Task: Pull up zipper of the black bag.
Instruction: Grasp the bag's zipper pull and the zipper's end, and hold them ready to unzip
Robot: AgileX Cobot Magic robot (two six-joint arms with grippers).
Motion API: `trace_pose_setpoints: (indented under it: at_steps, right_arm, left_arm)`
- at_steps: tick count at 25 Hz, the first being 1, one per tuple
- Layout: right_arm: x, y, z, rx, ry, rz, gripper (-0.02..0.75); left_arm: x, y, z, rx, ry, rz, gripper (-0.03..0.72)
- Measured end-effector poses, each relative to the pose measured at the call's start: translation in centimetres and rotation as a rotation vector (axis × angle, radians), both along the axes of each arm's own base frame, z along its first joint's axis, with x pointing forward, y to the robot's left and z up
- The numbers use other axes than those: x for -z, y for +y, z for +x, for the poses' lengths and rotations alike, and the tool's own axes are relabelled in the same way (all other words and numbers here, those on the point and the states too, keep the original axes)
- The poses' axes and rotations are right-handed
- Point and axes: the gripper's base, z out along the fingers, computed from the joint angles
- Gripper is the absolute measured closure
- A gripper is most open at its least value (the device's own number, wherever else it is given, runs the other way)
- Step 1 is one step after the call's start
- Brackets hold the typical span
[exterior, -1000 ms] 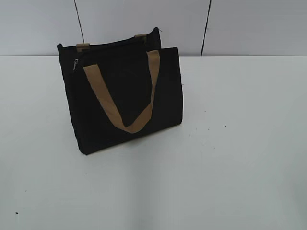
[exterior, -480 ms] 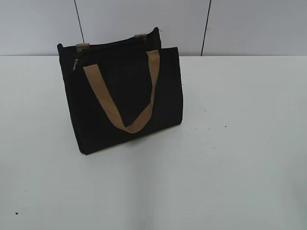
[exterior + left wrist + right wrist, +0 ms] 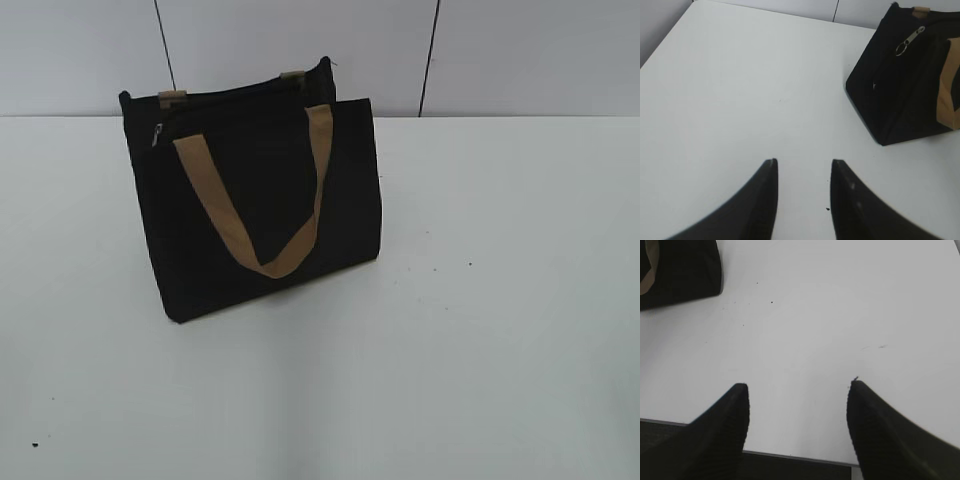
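The black bag (image 3: 262, 195) stands upright on the white table, left of centre, with a tan V-shaped handle (image 3: 262, 200) on its face. Its small silver zipper (image 3: 157, 134) pull hangs at the top left corner. In the left wrist view the bag (image 3: 905, 90) is at the upper right and the zipper (image 3: 908, 40) shows clearly. My left gripper (image 3: 802, 162) is open and empty, well short of the bag. My right gripper (image 3: 797, 385) is open and empty near the table's front edge; the bag's corner (image 3: 685, 270) is far up left. Neither gripper shows in the exterior view.
The white table (image 3: 480, 330) spreads to the right and front of the bag. A grey panelled wall (image 3: 500, 55) stands behind it. The table's front edge (image 3: 790, 455) lies just under my right gripper. Two tan strap tabs (image 3: 172, 97) sit on the bag's top.
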Motion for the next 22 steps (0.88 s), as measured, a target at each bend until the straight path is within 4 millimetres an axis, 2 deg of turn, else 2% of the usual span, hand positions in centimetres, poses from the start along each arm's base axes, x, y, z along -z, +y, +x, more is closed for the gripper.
trace_pose_setpoints:
  at_steps: [5,8,12,15,17,22]
  right_arm:
    - [0.0,0.0,0.0,0.000,0.000,0.000,0.265]
    - [0.0,0.0,0.0,0.000,0.000,0.000,0.265]
    - [0.0,0.0,0.0,0.000,0.000,0.000,0.265]
    - [0.0,0.0,0.0,0.000,0.000,0.000,0.265]
    - [0.0,0.0,0.0,0.000,0.000,0.000,0.265]
    - [0.0,0.0,0.0,0.000,0.000,0.000,0.265]
  left_arm:
    - [-1.2,-0.1,3.0,0.043,0.055,0.061,0.271]
    - [-1.8,-0.4,5.9,0.098,0.051,0.078,0.256]
    - [-2.6,-0.3,10.9,0.084,-0.017,0.079,0.252]
    - [-1.8,0.0,14.9,0.070,-0.006,0.113,0.251]
    - [-0.4,0.2,17.9,0.056,0.021,0.133,0.251]
    - [2.1,0.6,22.2,0.006,0.036,0.120,0.251]
